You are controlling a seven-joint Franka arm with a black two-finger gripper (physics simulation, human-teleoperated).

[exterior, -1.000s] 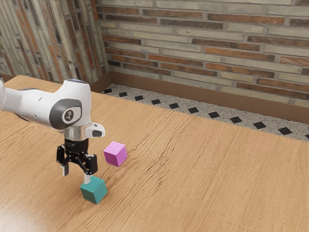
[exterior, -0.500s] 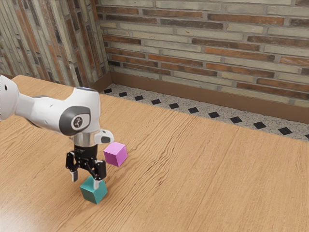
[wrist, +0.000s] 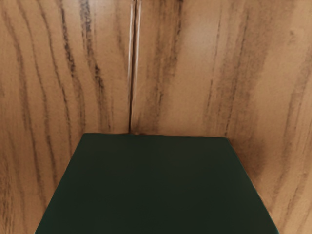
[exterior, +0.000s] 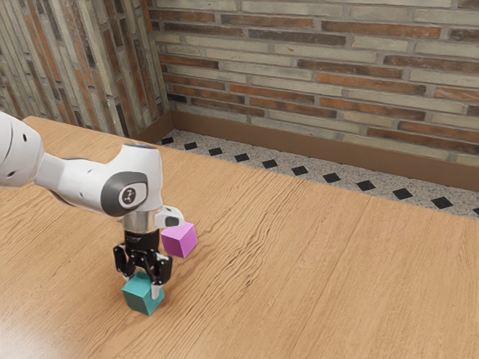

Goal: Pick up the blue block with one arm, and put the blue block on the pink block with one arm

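The blue block, a teal-tinted cube that looks dark green in the wrist view, sits flat on the wooden desk with one vertical edge turned toward the exterior camera. The pink block, a magenta cube, rests flat nearby, farther back and toward the exterior view's right, not touching it

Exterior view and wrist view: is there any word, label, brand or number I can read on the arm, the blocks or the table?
No readable text in either view.
joint cap on the arm: a small white mark, too small to read.
blue block: plain faces, no print; its top in the wrist view is bare too.
pink block: plain, no print.
table: wood grain, no sign or label.
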